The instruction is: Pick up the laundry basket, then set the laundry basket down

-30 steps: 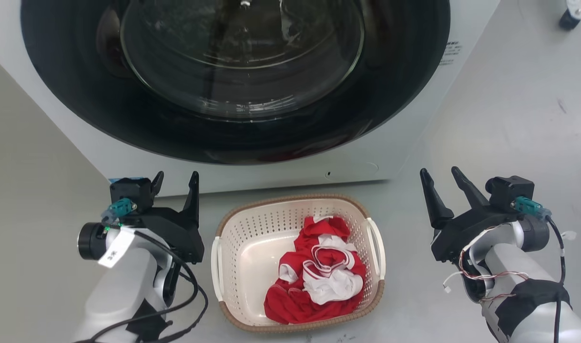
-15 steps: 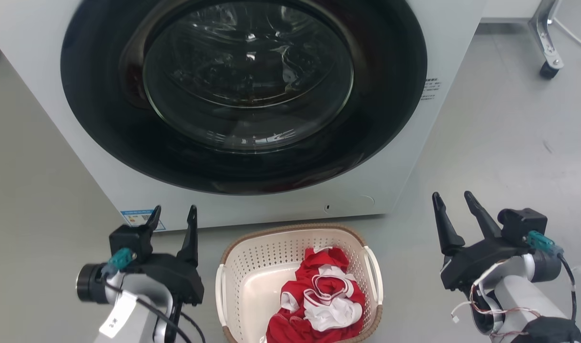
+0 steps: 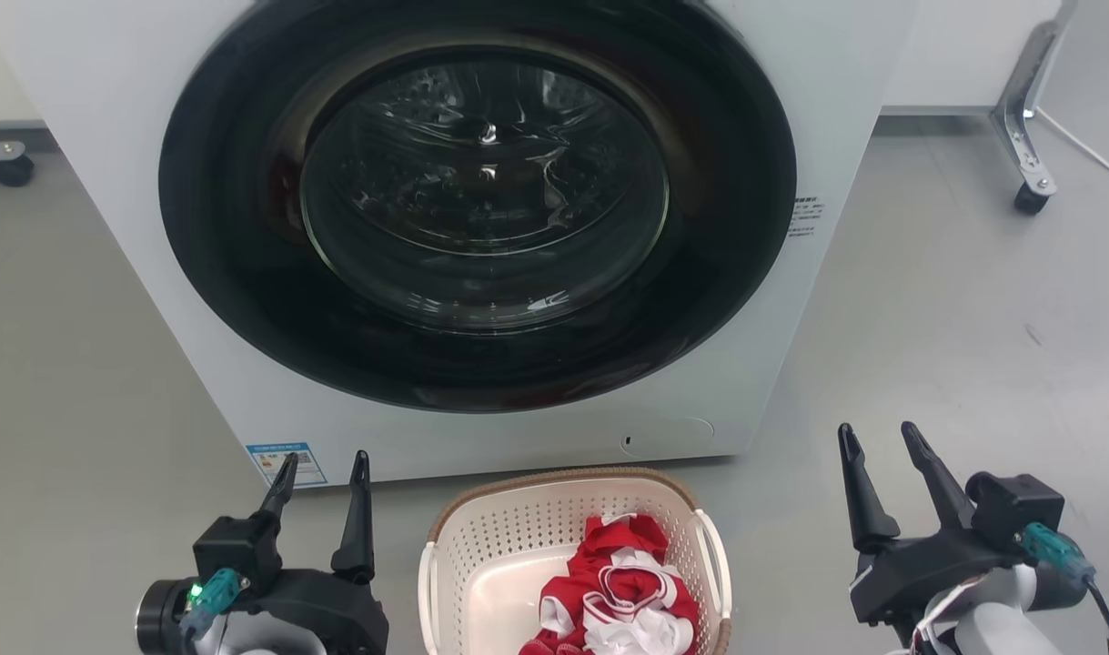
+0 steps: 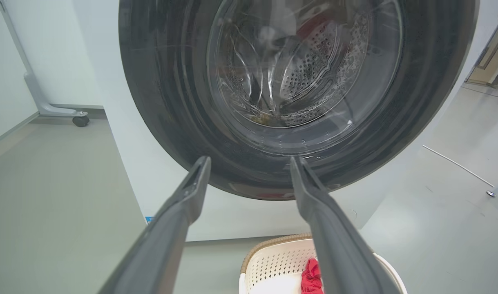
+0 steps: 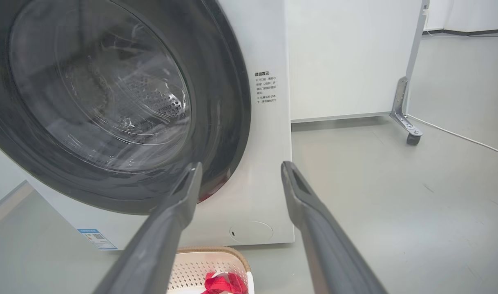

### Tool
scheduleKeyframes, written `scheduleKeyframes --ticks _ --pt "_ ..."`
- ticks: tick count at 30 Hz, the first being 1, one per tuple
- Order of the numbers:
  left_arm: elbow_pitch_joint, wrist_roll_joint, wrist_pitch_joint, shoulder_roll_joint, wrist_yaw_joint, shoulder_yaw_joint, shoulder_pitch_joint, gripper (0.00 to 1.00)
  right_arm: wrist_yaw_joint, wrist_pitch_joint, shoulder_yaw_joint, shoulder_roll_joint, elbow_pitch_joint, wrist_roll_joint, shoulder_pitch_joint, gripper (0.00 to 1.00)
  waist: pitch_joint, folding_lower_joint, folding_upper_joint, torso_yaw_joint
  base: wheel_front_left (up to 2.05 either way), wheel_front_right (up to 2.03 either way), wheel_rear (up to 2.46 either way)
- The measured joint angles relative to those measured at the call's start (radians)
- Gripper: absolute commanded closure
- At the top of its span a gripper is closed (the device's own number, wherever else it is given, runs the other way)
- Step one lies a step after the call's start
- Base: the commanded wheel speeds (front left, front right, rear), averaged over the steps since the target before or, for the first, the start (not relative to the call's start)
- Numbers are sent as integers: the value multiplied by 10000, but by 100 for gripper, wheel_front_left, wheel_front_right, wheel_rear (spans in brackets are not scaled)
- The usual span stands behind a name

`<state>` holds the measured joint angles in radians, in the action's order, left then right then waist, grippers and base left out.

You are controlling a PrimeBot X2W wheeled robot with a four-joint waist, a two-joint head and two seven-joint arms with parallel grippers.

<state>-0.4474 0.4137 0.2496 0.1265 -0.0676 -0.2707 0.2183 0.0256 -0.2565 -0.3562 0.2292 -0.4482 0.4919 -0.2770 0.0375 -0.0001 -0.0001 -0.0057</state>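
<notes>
The laundry basket is cream-white and perforated with a brown woven-look rim. It stands on the floor in front of the washing machine, at the bottom middle of the head view, and holds red and white clothing. My left gripper is open to the basket's left, apart from it, fingers pointing at the machine. My right gripper is open further off to the basket's right. In the left wrist view the open left gripper is above the basket. The right wrist view has the open right gripper and the basket's corner.
A white front-loading washing machine with a large dark round glass door stands right behind the basket. A metal frame leg on a caster is at the far right and another caster at the far left. Grey floor lies on both sides.
The head camera has tilted up, so the basket and both grippers sit lower in the picture and more of the machine shows. Both grippers stay open beside the basket.
</notes>
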Motion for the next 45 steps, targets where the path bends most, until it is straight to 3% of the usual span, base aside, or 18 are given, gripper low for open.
scheduleKeyframes --ticks 13,45 --pt "1918 -456 2 117 -249 109 -1252 0 196 0 140 36 1450 -458 1329 0 -379 2 1 -38 0 0 0" --pt "3235 -644 -370 46 -481 389 -2197 0 447 0 410 105 2817 -968 2062 0 -349 2 1 -69 0 0 0"
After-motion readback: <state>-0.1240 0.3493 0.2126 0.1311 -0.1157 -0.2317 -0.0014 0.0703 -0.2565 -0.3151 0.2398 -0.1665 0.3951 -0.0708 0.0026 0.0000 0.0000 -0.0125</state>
